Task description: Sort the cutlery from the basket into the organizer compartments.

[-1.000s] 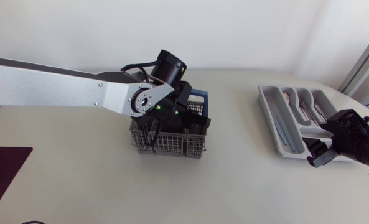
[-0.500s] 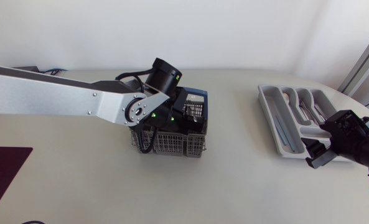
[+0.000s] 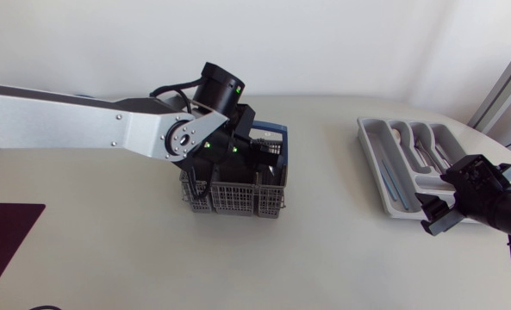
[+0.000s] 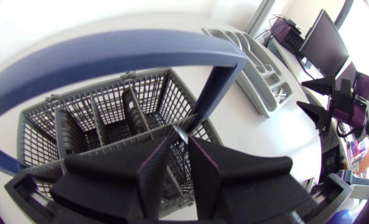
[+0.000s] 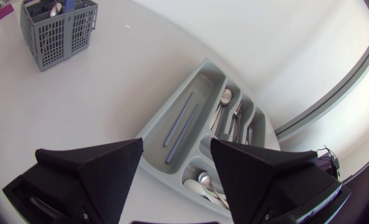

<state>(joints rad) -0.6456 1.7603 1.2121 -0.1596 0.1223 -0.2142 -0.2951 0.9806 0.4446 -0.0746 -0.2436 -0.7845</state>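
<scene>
1. Where the left arm reaches in from the side, the grey mesh basket (image 3: 238, 201) stands near the middle of the table. It is well apart from the organizer (image 3: 367, 142), which lies by the right arm.
2. A blue handle (image 4: 109, 53) arches over the basket, and grey partitions split its inside into narrow cells.
3. The left gripper (image 4: 180, 146) hangs over the basket's open top, just under the handle's arch. Its fingers are drawn close together, with a thin metal piece (image 4: 180, 132) pinched between their ends.
4. The organizer is a pale grey tray. Two slim blue-grey sticks (image 5: 181, 118) lie in its long outer compartment, and spoons (image 5: 225, 96) and other cutlery lie in the narrower lanes beside it.
5. More spoons (image 5: 203, 182) rest in the short cross compartment, at the end nearest the right gripper (image 5: 175, 165).
6. The right gripper hovers above that near end of the tray. Its fingers are spread wide, with nothing between them.
7. In the head view the left arm's wrist and black joint cover most of the basket's top, so only its front wall and one corner of the handle show.
8. Only the tip of the pinched piece shows, so its kind cannot be told.
9. From the right wrist the basket is far off. A spoon's bowl shows at its top, beside the blue handle.
</scene>
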